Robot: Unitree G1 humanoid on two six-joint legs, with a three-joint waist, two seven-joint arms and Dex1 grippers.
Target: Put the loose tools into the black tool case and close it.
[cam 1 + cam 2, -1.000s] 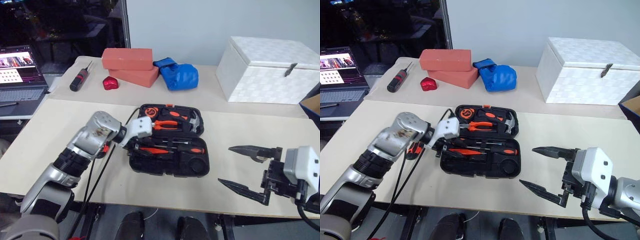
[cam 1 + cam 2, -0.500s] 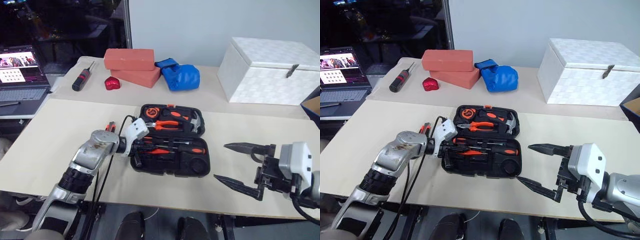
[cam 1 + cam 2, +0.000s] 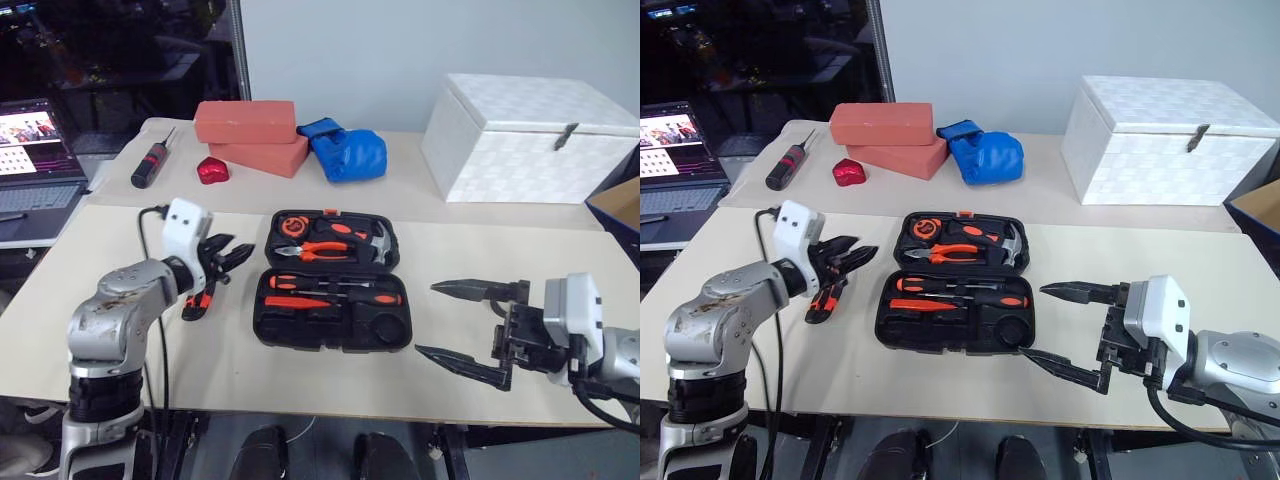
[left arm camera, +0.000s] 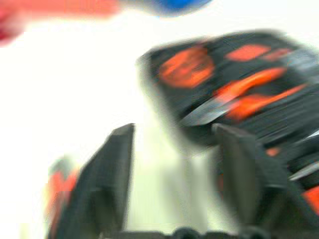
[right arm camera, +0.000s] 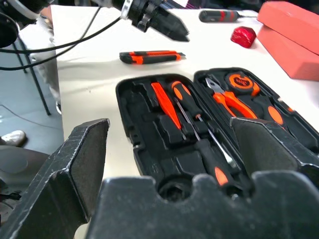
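Observation:
The black tool case [image 3: 268, 322] lies open at the middle of the table. Its near half holds slim orange-and-black screwdrivers [image 3: 330, 292]; its far half holds pliers, a hammer and a tape measure. An orange-and-black utility knife [image 3: 825, 297] lies loose on the table left of the case, also seen as the knife [image 5: 152, 56] in the right wrist view. My left gripper [image 3: 228, 258] is moving half open, well above the table, fingers pointing toward the case, nothing between them. To the right of the case, my right gripper [image 3: 425, 320] stands wide open and holds nothing.
At the back lie a black-and-red screwdriver [image 3: 150, 165], two red bricks [image 3: 248, 122], a small red object [image 3: 210, 170] and a blue bag [image 3: 350, 152]. A white textured box [image 3: 530, 140] stands back right. A laptop [image 3: 30, 150] sits far left.
My left gripper has pulled out of the case's near half and swung left over the utility knife, with its jaws now apart. The right gripper has stayed put. The camera view shifted slightly.

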